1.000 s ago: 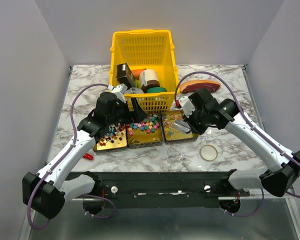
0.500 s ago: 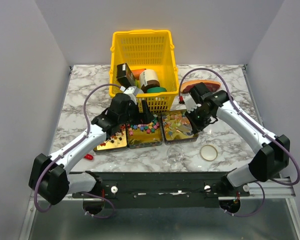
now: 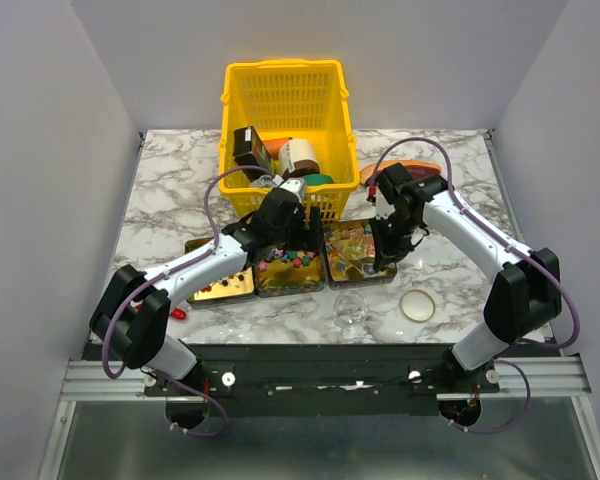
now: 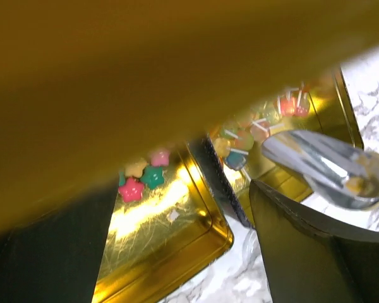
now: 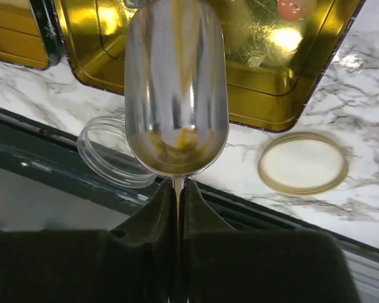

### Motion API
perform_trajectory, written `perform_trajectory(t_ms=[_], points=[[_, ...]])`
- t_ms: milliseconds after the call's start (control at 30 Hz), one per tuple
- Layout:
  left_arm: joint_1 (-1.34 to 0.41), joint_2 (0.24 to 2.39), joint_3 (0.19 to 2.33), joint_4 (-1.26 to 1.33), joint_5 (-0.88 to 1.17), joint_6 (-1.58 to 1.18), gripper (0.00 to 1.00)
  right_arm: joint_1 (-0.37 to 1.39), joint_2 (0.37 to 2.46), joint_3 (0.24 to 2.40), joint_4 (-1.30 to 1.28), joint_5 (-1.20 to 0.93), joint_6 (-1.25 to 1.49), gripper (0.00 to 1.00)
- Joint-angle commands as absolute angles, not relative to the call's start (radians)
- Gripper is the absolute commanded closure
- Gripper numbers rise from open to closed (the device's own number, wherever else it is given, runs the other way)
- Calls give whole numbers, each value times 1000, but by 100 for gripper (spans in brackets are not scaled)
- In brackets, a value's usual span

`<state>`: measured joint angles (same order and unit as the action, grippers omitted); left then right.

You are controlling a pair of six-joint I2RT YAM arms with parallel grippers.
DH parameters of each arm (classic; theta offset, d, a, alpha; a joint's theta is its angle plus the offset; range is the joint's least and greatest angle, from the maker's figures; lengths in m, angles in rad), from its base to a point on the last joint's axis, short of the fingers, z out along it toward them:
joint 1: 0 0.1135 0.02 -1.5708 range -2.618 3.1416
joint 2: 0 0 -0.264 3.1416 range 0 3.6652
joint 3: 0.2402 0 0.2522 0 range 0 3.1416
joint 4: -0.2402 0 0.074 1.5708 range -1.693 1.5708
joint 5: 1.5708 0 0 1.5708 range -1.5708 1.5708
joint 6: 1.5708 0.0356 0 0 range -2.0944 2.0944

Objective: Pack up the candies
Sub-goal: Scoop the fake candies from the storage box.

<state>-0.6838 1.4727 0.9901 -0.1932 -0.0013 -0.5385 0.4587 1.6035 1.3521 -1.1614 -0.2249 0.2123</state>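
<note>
While the right tool (image 5: 177, 189) pinches a shiny rounded scoop (image 5: 175, 95), the left tool (image 4: 180, 189) gapes above star-shaped candies (image 4: 131, 189).

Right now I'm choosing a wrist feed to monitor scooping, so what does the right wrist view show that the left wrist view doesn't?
Only the right wrist view: the right tool shut on the thin handle of the metal scoop, plus the clear jar and the round lid on the marble table.
Only the left wrist view: star candies in one gold tray, lollipops in the next tray, and a big yellow blur across the top.
Both: the scoop's bowl, gold trays and marble.
</note>
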Motion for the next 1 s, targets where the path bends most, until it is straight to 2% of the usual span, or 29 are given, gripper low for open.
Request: perform_trajectory(t_ms=[0, 433, 633, 967], points=[[-721, 1534, 1023, -181, -67, -503, 4, 459, 1592, 1347, -1118, -281, 412, 99], [-758, 1695, 1088, -244, -126, -503, 4, 459, 1626, 1304, -1135, -193, 663, 99], [-765, 1746, 1104, -302, -100, -518, 8, 459, 1655, 1316, -1117, -155, 712, 99], [-784, 1721, 1040, -362, -117, -552, 9, 460, 1674, 1255, -1046, -48, 745, 99]])
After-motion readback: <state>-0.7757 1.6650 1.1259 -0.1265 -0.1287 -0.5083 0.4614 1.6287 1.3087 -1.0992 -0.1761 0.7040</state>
